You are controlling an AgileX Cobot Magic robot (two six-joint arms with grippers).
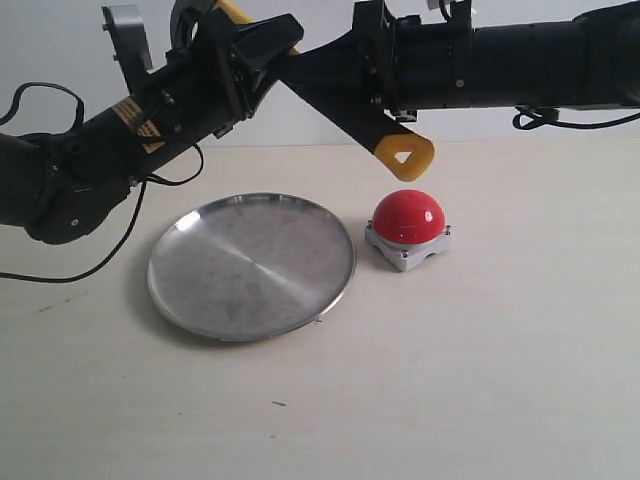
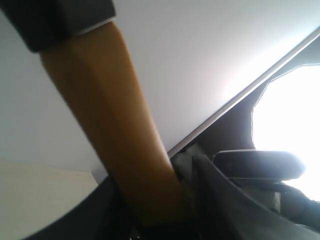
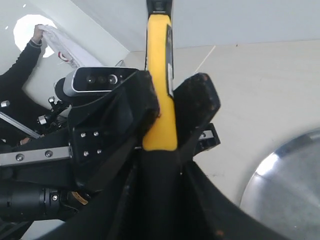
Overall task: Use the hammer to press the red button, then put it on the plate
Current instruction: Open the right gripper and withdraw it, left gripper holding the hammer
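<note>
Over the pale bench (image 1: 500, 380), my right tool (image 3: 172, 100) was clenched on the hammer (image 3: 159, 60), its yellow loop hanging just above the red button (image 1: 408, 215), and my left tool had closed on the handle too, so a tug might drop it.

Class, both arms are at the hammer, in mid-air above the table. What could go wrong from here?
1. The right gripper clamps the hammer while the left gripper is also at it. Uneven pulling or a mistimed release could twist or drop it.
2. The looped handle end, not the head, hangs above the red button, so a press could glance off the dome.
3. A dropped hammer might strike the plate.
</note>
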